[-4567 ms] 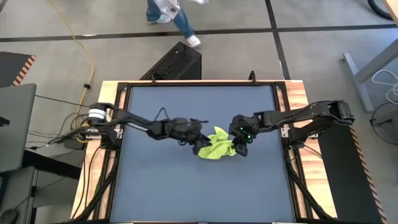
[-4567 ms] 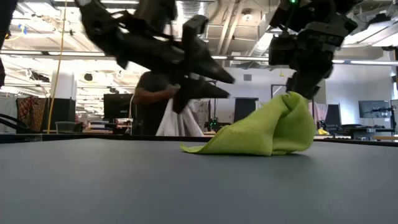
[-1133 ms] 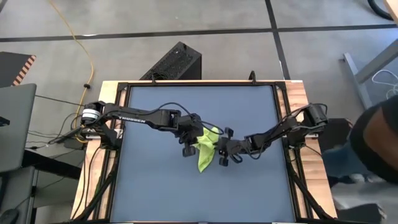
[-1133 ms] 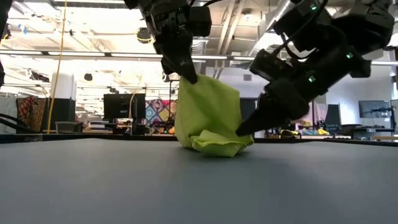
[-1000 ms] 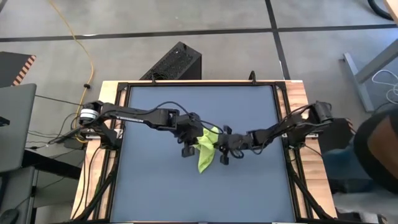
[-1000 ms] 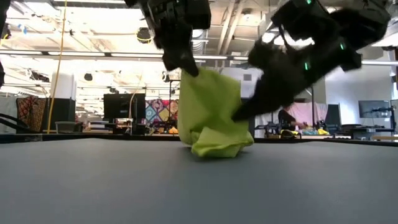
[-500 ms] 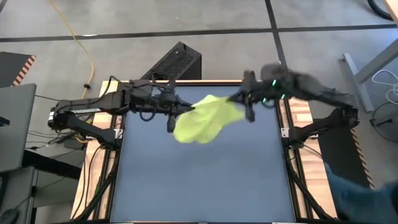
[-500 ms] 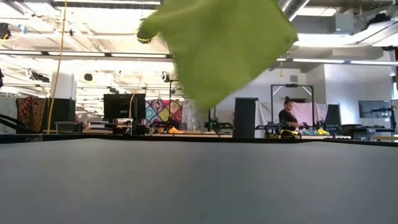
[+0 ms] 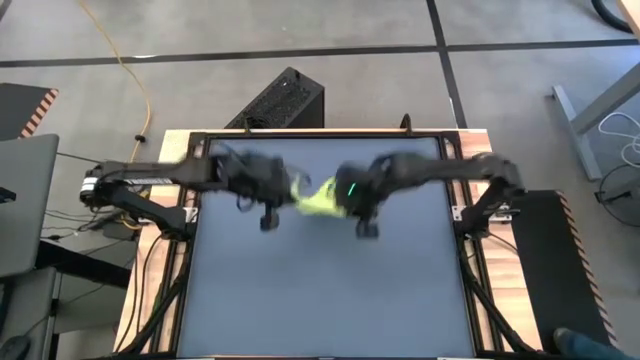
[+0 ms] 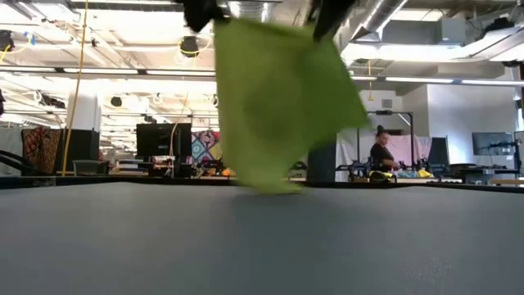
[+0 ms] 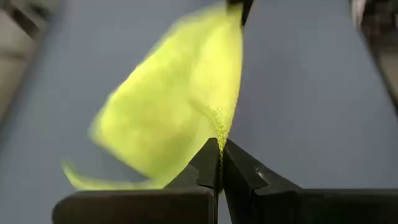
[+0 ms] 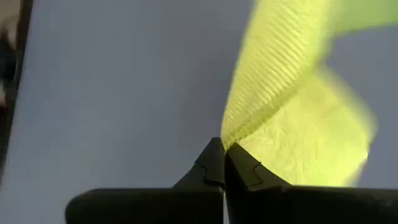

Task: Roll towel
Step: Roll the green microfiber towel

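The lime towel [image 10: 278, 98] hangs as a spread sheet between my two grippers, above the middle of the dark table [image 9: 320, 290]. My left gripper [image 9: 268, 195] is shut on one top corner and my right gripper [image 9: 352, 200] on the other. From above the towel [image 9: 315, 195] shows only as a narrow strip between them. In the low view its lower edge [image 10: 262, 185] reaches down to about the table top; whether it touches, I cannot tell. My left gripper pinches a top corner of the towel at its hemmed edge [image 11: 219, 127] between its two shut fingers, from above. The cloth hangs down below the fingers. My right gripper pinches the other top corner [image 12: 231, 134] between its two shut fingers, from above. The top edge [image 10: 270, 26] runs between the two holds.
The table's black frame and wooden side rails [image 9: 470, 200] border the surface. A black box [image 9: 285, 98] stands on the floor beyond the far edge. People and workstations [image 10: 381, 156] show in the room behind.
A second ago the towel lay bunched on the table with both grippers at it. Both grippers rose with it, lifting it clear and spreading it out between them. They have since come down and closer together, and the towel's lower edge has sunk toward the table.
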You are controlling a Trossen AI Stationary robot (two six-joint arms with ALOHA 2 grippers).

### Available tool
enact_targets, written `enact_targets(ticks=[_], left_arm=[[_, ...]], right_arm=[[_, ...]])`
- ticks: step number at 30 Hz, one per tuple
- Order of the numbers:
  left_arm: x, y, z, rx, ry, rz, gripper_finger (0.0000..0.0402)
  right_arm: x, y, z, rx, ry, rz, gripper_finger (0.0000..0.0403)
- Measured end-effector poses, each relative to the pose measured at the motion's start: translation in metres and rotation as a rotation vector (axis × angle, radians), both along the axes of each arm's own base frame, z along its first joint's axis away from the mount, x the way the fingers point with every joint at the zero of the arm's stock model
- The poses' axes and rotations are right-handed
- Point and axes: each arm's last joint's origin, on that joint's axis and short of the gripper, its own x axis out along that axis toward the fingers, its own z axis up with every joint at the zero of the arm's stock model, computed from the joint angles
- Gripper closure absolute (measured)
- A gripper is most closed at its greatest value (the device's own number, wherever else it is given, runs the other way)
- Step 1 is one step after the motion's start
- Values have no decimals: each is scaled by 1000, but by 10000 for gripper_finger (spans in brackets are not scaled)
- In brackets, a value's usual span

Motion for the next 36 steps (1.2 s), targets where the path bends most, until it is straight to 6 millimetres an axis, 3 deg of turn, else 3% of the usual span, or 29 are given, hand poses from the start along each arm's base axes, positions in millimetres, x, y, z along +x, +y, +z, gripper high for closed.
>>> enact_targets(ticks=[5,8,11,16,19,25,36], left_arm=[[-6,-33,-90,-148,24,6,401],[-16,-39,-123,-252,27,77,401],[-28,-43,-145,-322,75,142,401],[-36,-57,-153,-341,126,150,401],[-39,-64,-154,-329,143,158,401],[-42,-69,-156,-316,157,200,401],[-46,-69,-159,-328,218,177,401]], right_arm=[[31,37,-60,168,39,128,365],[40,31,-78,312,105,137,351],[40,18,-80,379,126,135,346],[39,4,-79,373,132,117,343],[33,7,-87,344,144,151,342],[16,26,-140,339,207,193,341],[13,38,-157,246,-32,164,341]])
